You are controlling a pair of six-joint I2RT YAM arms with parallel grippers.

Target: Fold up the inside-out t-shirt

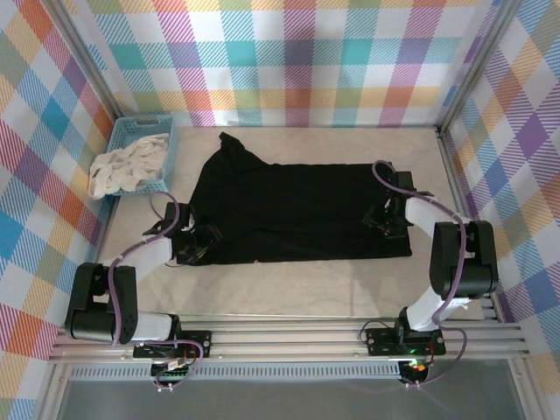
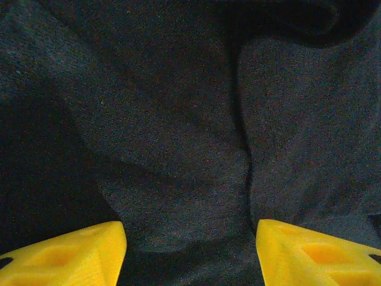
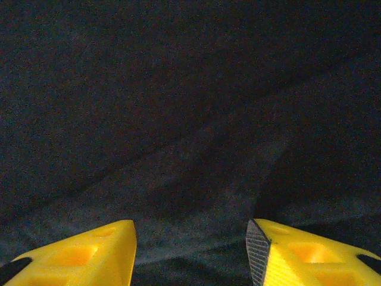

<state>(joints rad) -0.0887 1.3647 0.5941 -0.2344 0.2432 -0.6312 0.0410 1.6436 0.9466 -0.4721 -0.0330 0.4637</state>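
**Top external.** The inside-out t-shirt [image 1: 297, 206] lies spread across the middle of the table [image 1: 289, 293], black, wider than it is deep. One part runs up to a point toward the far left. The left gripper [image 1: 197, 242] sits low over the shirt's near-left corner. The right gripper [image 1: 386, 219] sits over the shirt's right edge. From this height the fingers of both are too small and dark against the cloth to judge their spread. A blue basket [image 1: 166, 140] stands at the far-left corner, near the shirt but apart from it, with a white-cream cloth [image 1: 127, 166] heaped inside and spilling over its left rim.

**Left wrist.** The left gripper [image 2: 190, 262] shows two yellow fingers [image 2: 65, 256] set well apart at the bottom corners. The t-shirt [image 2: 178, 119] lies under and between them, and a dark crease runs down the cloth toward the gap. Nothing is pinched, and the cloth spans the gap loosely. Whether the tips press on it cannot be told.

**Right wrist.** The right gripper [image 3: 190, 259] also has its yellow fingers [image 3: 77, 256] spread wide, the right one showing a dark textured pad on its inner face. The t-shirt [image 3: 178, 89] lies below in shallow folds, and no fold is caught between the fingers.
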